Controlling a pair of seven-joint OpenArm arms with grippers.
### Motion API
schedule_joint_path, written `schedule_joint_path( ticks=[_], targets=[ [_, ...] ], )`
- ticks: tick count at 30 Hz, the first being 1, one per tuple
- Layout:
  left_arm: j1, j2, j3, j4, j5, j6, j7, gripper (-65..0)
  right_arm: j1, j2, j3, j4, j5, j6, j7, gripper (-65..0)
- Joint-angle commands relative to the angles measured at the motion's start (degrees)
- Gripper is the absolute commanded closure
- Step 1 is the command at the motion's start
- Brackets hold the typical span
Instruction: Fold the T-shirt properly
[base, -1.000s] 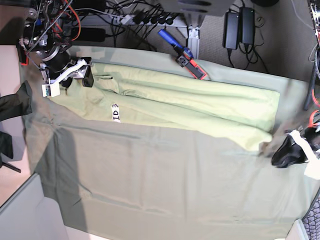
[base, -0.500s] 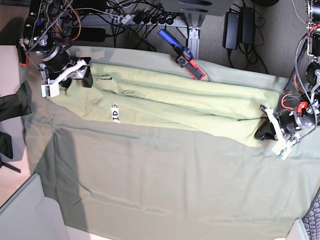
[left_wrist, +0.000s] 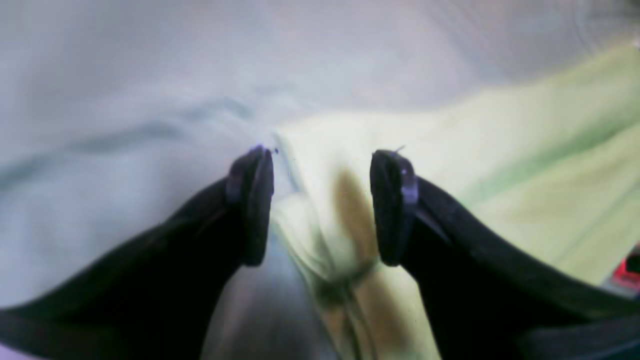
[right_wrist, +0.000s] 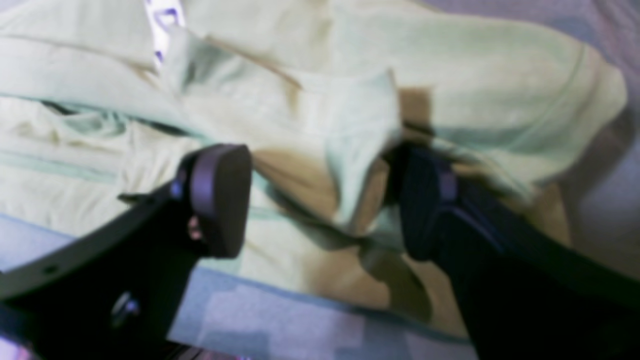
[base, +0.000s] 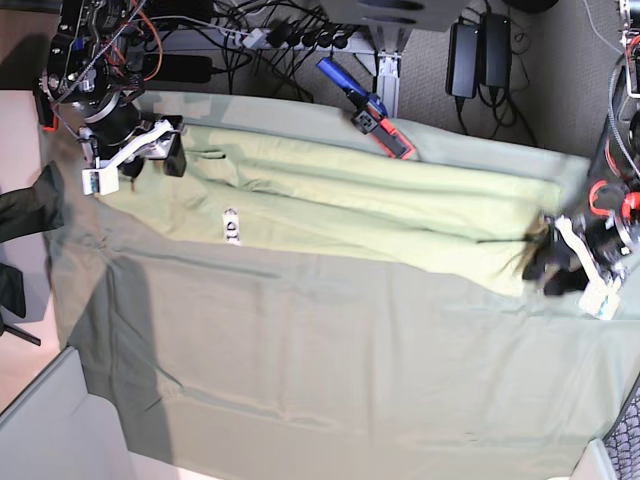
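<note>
Both wrist views are soft and out of focus. In the left wrist view the T-shirt (left_wrist: 525, 165) stands out from the grey sheet (left_wrist: 125, 90), so the hem edge between the claw's (left_wrist: 322, 205) pads can be traced. In the base view that claw is motion-smeared at the shirt's end, perhaps just touching it. The white tag (base: 231, 226) carries marks too small to read. A dark garment (base: 28, 205) is cut off by the frame edge.

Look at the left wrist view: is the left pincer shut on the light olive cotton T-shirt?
No, the left pincer stands open, with the light olive cotton T-shirt lying loose between its pads.
</note>
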Motion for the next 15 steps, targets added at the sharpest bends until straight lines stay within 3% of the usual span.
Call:
schedule_joint_path(
  ticks=[1,6,10,15],
  targets=[
    [-0.68,-0.81,-2.21,1.36,-3.10,-0.32,0.87,-34.6,0.39,0.92,0.55,0.81,0.50,3.15,1.25,-44.5],
    [1.09,-0.79,-10.45,1.27,-19.89,-0.32,10.97,-35.6,0.39,0.90,0.55,0.81,0.55,3.15,1.27,-44.5],
    [3.65,-0.46,-11.23,-3.21,-22.62,-0.32,10.69,-46.0,0.42,0.92,0.55,0.81,0.52,3.15,1.25,-44.5],
    [3.41,1.51,-11.19,-11.98,-28.44,-0.32,12.02,-46.6,0.39,0.92,0.55,0.81,0.52,3.15,1.22,-44.5]
  ],
)
